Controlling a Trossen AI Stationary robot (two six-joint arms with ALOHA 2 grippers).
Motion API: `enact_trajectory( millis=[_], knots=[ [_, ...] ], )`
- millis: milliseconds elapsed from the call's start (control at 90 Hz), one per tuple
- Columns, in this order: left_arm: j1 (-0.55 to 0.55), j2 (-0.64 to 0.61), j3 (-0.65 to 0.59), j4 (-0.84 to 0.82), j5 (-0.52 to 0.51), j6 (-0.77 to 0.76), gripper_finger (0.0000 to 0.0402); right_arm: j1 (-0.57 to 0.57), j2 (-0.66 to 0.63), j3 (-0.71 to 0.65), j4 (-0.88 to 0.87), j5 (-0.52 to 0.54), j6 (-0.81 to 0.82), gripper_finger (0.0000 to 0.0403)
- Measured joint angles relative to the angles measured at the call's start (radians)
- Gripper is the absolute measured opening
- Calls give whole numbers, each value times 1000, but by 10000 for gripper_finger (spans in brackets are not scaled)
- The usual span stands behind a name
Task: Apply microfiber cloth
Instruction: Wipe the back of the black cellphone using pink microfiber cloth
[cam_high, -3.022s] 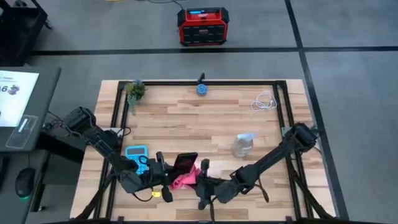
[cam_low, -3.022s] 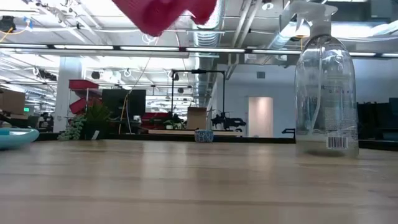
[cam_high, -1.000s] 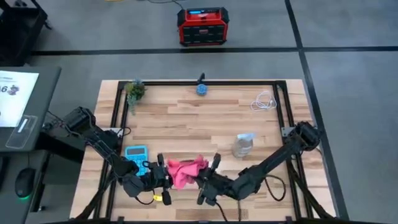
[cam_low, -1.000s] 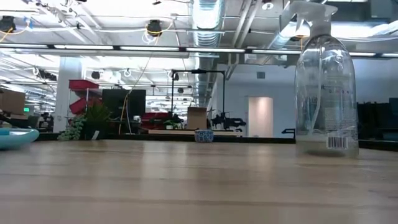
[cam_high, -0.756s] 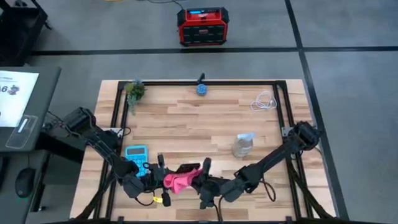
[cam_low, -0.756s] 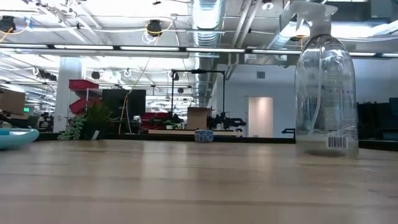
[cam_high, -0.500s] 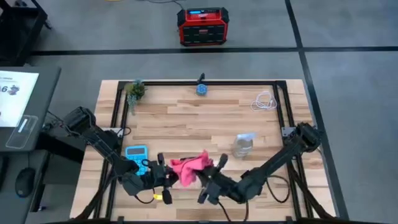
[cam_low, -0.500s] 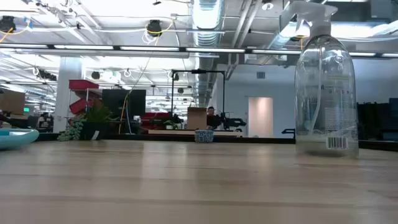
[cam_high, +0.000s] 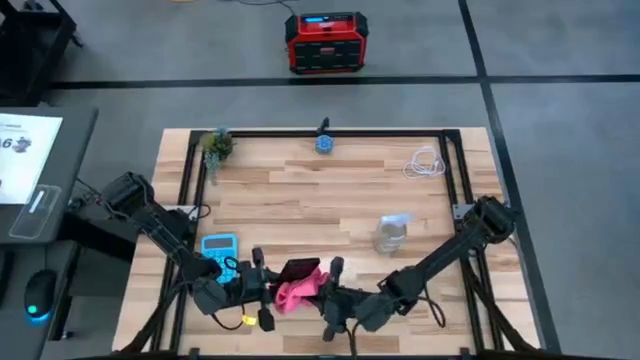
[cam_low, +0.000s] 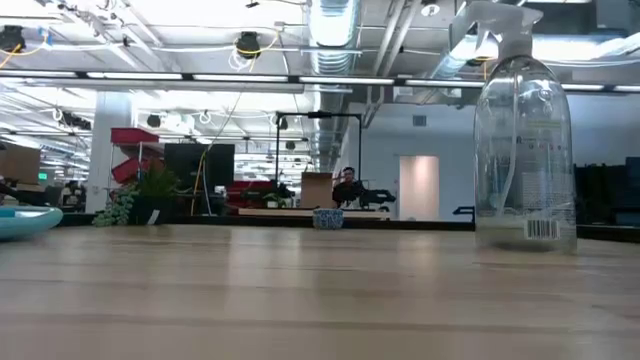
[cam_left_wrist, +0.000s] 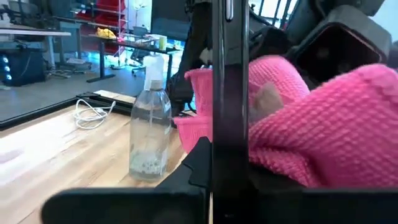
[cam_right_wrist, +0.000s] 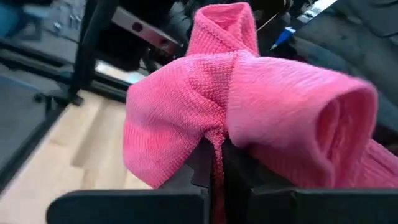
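Observation:
Near the table's front edge, my left gripper (cam_high: 272, 290) is shut on a black phone (cam_high: 300, 268). In the left wrist view the phone (cam_left_wrist: 229, 93) shows edge-on as a dark upright bar. The pink microfiber cloth (cam_high: 293, 292) is bunched against the phone's near side, between the two grippers. My right gripper (cam_high: 320, 294) comes from the right and is shut on the cloth (cam_right_wrist: 249, 106). Neither gripper shows in the low view. My left gripper pinches the phone between its two fingers at the phone's end nearest the gripper (cam_left_wrist: 229, 177), coming level from the table's left. The phone stands on edge, its length pointing away from the fingers. My right gripper pinches a gathered fold of the cloth (cam_right_wrist: 214, 146) between its two fingers, several layers thick, coming level from the table's right. The cloth bulges in loose rolls over and around the fingertips and lies against the phone.
A clear spray bottle (cam_high: 392, 233) stands right of centre. A light blue calculator (cam_high: 219, 245) lies just behind the left gripper. At the far edge are a white cable (cam_high: 425, 163), a small plant (cam_high: 216, 145) and a blue object (cam_high: 324, 143).
My right gripper has swept the cloth back and forth over the phone: out over its face, back, out again, and now back toward the near edge. The cloth is bunched at the phone's near side and the dark face shows again. The left gripper has kept the phone nearly still.

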Motion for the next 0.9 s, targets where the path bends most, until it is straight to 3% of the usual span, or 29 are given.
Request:
enact_trajectory(
  millis=[78, 267, 467, 589, 711, 900],
  knots=[
    [0, 0, 0, 26, 0, 36, 7, -10, 0, 0, 2, 3, -11, 0],
    [5, -3, 0, 45, -26, 61, 7, 24, -11, 0, 27, 329, -191, 0],
    [-3, -2, 0, 15, 53, 43, 7, 79, -80, 0, 86, 495, -348, 0],
    [-3, -2, 0, 10, 71, 36, 7, 84, -87, 0, 154, 459, -391, 0],
    [-5, -2, 0, 6, 73, 41, 7, 80, -87, 0, 163, 334, -389, 0],
    [-3, 0, 0, -6, 43, 21, 7, 95, -85, 0, -94, 248, -269, 0]
  ],
)
